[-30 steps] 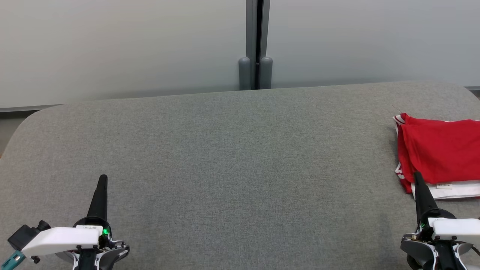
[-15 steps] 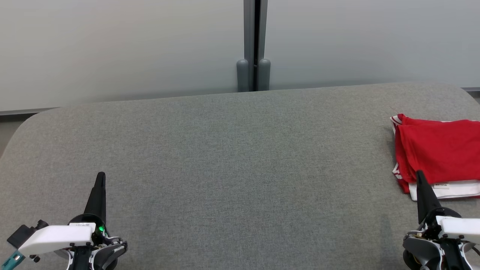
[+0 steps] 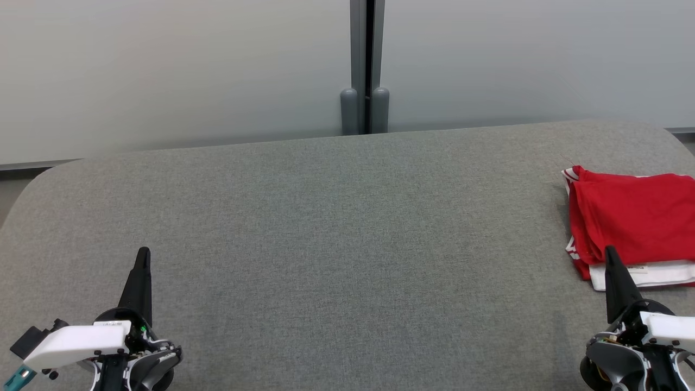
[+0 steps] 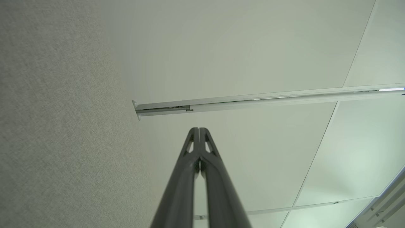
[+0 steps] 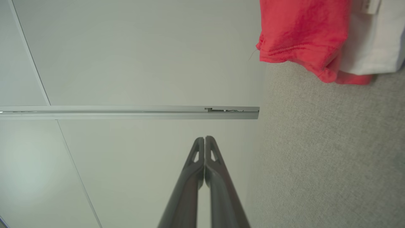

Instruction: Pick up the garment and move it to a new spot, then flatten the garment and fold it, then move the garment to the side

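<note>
The folded red-and-white garment [image 3: 635, 217] lies at the grey counter's [image 3: 347, 244] right edge, cut off by the frame. The left pincer [image 3: 143, 252] and right pincer [image 3: 609, 251] are clenched on nothing near the front corners, with broad bare fabric between them.

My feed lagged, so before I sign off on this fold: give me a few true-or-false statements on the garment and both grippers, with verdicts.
1. The red garment lies folded at the right end of the grey surface. True.
2. The right gripper is clamped on the garment. False: it is shut on nothing, and the wrist view shows the cloth off to one side.
3. The left gripper is open. False: its fingers are pressed together.
4. A white layer shows under the red cloth at the near edge. True.
</note>
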Available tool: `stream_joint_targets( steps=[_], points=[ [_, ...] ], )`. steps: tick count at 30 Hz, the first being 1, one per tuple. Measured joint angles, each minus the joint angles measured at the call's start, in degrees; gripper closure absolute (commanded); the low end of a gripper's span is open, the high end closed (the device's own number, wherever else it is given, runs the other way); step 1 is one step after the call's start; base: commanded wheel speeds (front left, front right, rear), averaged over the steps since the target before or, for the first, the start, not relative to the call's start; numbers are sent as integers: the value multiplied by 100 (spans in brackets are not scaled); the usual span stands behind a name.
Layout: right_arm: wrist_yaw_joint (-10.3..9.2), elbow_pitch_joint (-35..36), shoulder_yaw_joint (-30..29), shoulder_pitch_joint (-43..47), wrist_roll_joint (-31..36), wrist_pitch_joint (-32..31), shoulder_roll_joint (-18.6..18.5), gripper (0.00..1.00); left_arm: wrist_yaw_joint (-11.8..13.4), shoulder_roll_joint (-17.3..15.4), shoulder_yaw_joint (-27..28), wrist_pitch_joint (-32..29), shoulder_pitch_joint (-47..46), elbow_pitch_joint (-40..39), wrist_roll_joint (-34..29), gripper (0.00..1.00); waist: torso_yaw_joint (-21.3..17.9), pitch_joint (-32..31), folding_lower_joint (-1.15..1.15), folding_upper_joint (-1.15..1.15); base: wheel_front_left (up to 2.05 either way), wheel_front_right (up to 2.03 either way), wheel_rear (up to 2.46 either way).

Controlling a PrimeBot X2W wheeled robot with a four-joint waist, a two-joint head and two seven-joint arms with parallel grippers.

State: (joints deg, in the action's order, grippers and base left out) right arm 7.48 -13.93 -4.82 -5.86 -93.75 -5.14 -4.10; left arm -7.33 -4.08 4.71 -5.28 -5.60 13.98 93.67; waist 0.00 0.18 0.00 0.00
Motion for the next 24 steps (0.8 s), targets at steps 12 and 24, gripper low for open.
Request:
stream_joint_targets(
  steps=[12, 24],
  points=[
    [0, -1, -21, -1, 10, -16, 16, 100, 0, 18, 22, -9, -5, 1, -2, 100, 0, 0, 0, 0, 0, 0, 0],
    [0, -2, -40, -2, 13, -26, 34, 100, 0, 37, 45, -26, -16, 2, -21, 100, 0, 0, 0, 0, 0, 0, 0]
  ],
)
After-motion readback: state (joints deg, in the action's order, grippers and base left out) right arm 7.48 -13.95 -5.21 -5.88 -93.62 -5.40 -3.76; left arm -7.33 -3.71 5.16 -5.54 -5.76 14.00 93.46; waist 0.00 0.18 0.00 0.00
